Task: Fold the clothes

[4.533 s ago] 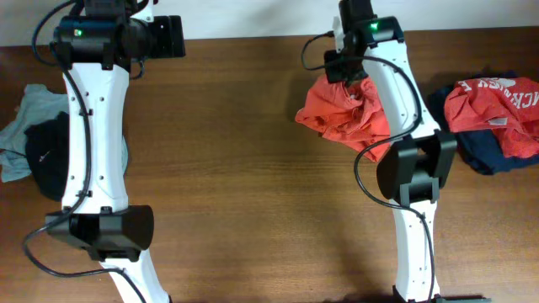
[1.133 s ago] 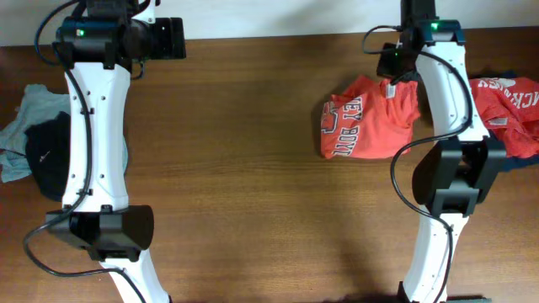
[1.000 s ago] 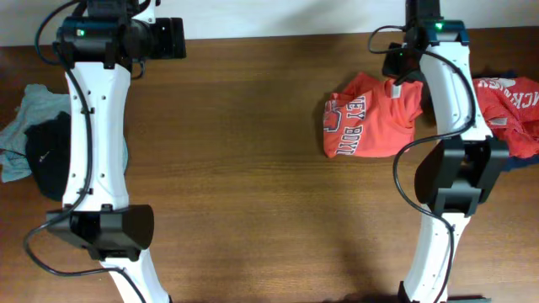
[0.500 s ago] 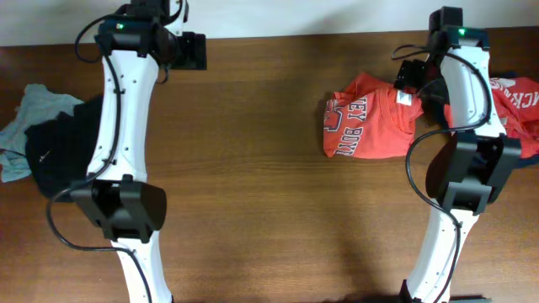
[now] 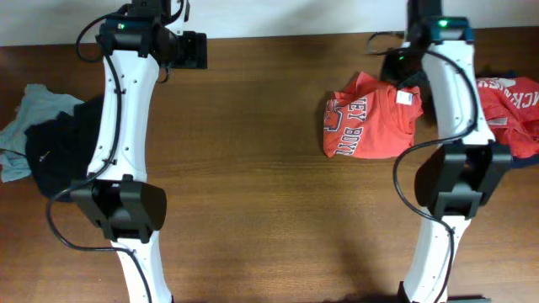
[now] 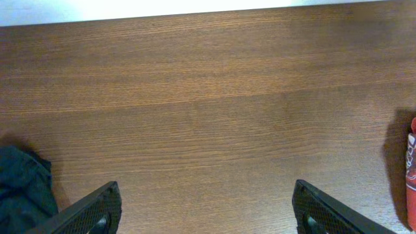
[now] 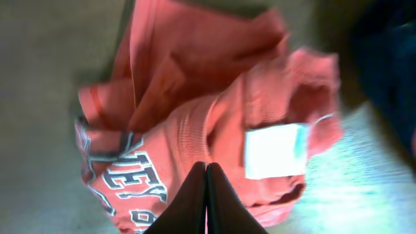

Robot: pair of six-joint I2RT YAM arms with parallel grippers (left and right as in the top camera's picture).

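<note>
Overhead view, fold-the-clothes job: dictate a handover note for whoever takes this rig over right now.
Left gripper: open, empty, over bare table.
Right gripper: shut, above the orange T-shirt near its neck label; no cloth visibly pinched.
Orange T-shirt: rumpled, far right of the table, lettering up.
Red garment: bunched at the right edge.
Black garment and pale grey-blue garment: heaped at the left edge.
Done: nothing folded.
Left: flatten and fold the T-shirt, then the others.
</note>
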